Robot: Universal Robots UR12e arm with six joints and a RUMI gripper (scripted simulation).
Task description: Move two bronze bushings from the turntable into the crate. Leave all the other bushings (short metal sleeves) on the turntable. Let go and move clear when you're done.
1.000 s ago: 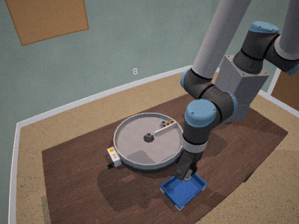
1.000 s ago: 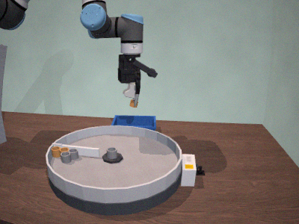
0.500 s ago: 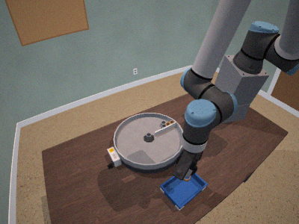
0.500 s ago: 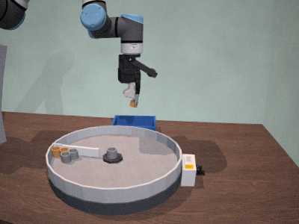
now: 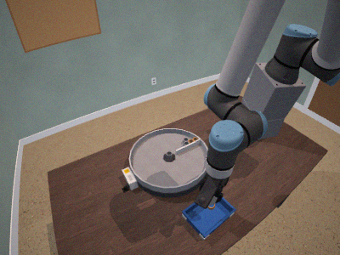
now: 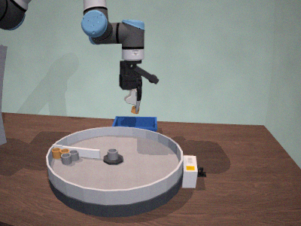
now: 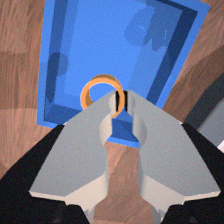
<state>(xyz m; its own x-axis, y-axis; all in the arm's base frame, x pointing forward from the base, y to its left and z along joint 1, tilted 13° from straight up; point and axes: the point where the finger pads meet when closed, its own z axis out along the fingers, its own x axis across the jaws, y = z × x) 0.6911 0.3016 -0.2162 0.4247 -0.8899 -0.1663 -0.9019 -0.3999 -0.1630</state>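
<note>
My gripper [image 5: 211, 206] [image 6: 136, 106] [image 7: 121, 92] is shut on the wall of a bronze bushing [image 5: 212, 207] [image 6: 134, 110] [image 7: 85, 92], a short orange ring. It holds the bushing in the air above the blue crate [image 5: 214, 223] [image 6: 135, 122] [image 7: 115, 40]; the crate looks empty. On the grey turntable [image 5: 166, 189] [image 6: 113, 193], two bronze bushings [image 6: 56, 152] [image 5: 195, 138] and two grey bushings [image 6: 67, 159] [image 5: 185, 141] stand together against a white bar [image 6: 84, 152] [image 5: 189, 147] near the rim.
A dark hub [image 5: 168, 156] [image 6: 112, 156] stands at the turntable's centre. A white control box [image 5: 129, 178] [image 6: 190, 171] is fixed to its side. The crate sits on the dark wooden table just beside the turntable. The arm's grey base block [image 5: 272, 102] stands at the back right.
</note>
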